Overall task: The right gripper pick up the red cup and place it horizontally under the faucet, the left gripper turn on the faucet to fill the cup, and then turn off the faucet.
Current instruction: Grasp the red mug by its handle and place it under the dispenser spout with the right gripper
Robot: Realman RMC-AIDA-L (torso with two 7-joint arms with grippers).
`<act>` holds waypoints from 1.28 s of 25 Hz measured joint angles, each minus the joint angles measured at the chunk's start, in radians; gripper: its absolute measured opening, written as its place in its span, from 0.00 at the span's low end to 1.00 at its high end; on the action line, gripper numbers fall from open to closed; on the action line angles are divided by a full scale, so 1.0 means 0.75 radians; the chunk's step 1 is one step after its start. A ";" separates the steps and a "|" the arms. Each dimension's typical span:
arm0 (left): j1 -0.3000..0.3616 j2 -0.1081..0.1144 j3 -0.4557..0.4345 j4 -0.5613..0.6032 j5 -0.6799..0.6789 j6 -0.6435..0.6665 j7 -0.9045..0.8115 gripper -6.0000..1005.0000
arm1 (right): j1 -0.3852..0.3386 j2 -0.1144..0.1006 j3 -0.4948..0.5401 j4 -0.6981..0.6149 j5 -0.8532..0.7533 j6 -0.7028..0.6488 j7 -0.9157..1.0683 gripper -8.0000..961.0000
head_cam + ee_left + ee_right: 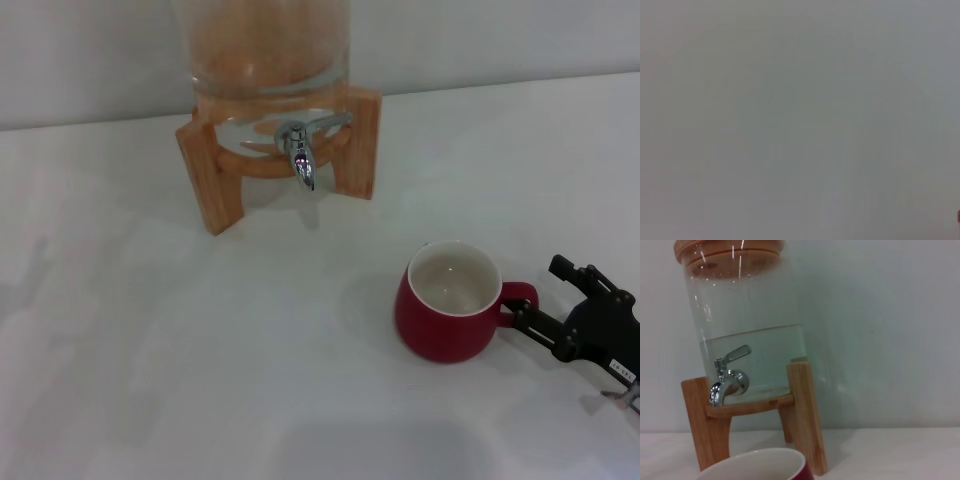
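While the red cup's (447, 313) loop handle is flanked by the spread, unclosed fingers of the right end effector (535, 297), the cup is seen upright on the white tabletop (200, 350), well apart from the faucet (299, 152).

Soft, even overhead light in the head view; the red cup (447, 315) casts a faint shadow toward 9 o'clock, and the faucet (299, 150) carries small glints. White streaks glare on the glass dispenser (747, 320), and the left wrist view is featureless grey
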 joint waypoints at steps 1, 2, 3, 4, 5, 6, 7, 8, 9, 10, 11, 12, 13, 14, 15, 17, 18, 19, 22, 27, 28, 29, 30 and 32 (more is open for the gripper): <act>0.001 0.000 0.000 0.000 0.000 0.000 0.000 0.87 | 0.001 0.000 -0.001 0.000 -0.001 0.000 0.000 0.87; 0.001 0.000 0.000 0.000 0.000 0.000 0.000 0.87 | 0.001 0.000 -0.002 0.000 -0.001 0.000 0.000 0.87; 0.001 0.000 0.000 0.000 0.000 0.000 0.000 0.87 | 0.002 0.000 -0.004 0.000 -0.002 0.000 0.000 0.87; 0.001 0.000 0.000 0.000 0.000 0.000 0.000 0.87 | 0.002 0.000 -0.005 0.000 -0.003 0.000 0.000 0.87; 0.001 0.000 0.000 0.000 0.000 0.000 0.000 0.87 | 0.002 0.000 -0.005 0.000 -0.004 0.000 0.000 0.87; 0.002 0.000 0.000 0.000 0.000 0.000 0.000 0.87 | 0.002 0.000 -0.008 0.000 -0.006 0.000 0.000 0.87; 0.002 0.000 0.000 0.000 0.000 0.000 0.000 0.87 | 0.002 0.000 -0.011 0.000 -0.006 0.000 0.001 0.87; 0.002 0.000 0.000 0.000 0.000 0.001 0.000 0.87 | 0.002 0.000 -0.014 0.000 -0.007 0.000 0.002 0.87; 0.002 0.000 0.000 0.000 0.000 0.001 0.000 0.87 | 0.002 0.000 -0.017 0.000 -0.008 0.000 0.004 0.87; 0.002 0.000 0.000 0.000 0.000 0.001 0.000 0.87 | 0.002 0.000 -0.019 0.000 -0.009 0.000 0.005 0.82; 0.002 0.000 0.000 0.000 0.000 0.001 0.000 0.87 | 0.002 0.000 -0.019 0.000 -0.009 0.000 0.005 0.78; 0.002 0.000 0.000 0.000 0.000 0.002 0.000 0.87 | 0.003 0.000 -0.021 -0.002 -0.009 0.000 0.006 0.74; 0.003 0.000 0.000 0.000 0.000 0.002 0.000 0.87 | 0.003 0.000 -0.022 -0.005 -0.009 0.000 0.007 0.70; 0.004 0.000 0.000 0.000 0.000 0.003 0.000 0.87 | 0.003 0.000 -0.024 -0.006 -0.009 0.000 0.007 0.66; 0.004 0.000 0.000 0.000 0.000 0.004 0.000 0.87 | 0.004 0.000 -0.028 -0.010 -0.009 0.000 0.007 0.64; 0.006 0.000 0.000 -0.001 0.000 0.005 0.000 0.87 | 0.006 0.000 -0.035 -0.014 -0.009 0.000 0.008 0.59; 0.006 0.000 0.000 0.000 0.000 0.005 0.000 0.87 | 0.006 0.000 -0.037 -0.017 -0.009 0.000 0.008 0.57; 0.006 0.000 0.000 0.000 0.000 0.006 0.000 0.87 | 0.007 0.000 -0.039 -0.021 -0.009 0.000 0.009 0.54; 0.007 0.000 0.000 0.000 0.000 0.006 0.000 0.87 | 0.011 0.000 -0.047 -0.033 -0.009 0.000 0.010 0.47; 0.009 -0.002 0.000 0.000 0.000 0.007 0.000 0.87 | 0.020 0.000 -0.056 -0.050 -0.009 0.003 0.011 0.43; 0.010 -0.002 0.000 0.000 0.000 0.008 0.000 0.87 | 0.022 0.000 -0.058 -0.055 -0.010 0.004 0.011 0.42; 0.010 -0.002 0.000 0.000 0.000 0.008 0.000 0.87 | 0.023 0.000 -0.058 -0.057 -0.010 0.004 0.011 0.42; 0.010 -0.002 0.000 0.000 0.000 0.008 0.000 0.87 | 0.024 0.000 -0.058 -0.059 -0.012 0.005 0.011 0.42; 0.011 -0.002 0.000 0.000 0.000 0.008 0.000 0.87 | 0.028 0.000 -0.058 -0.063 -0.019 0.014 0.012 0.41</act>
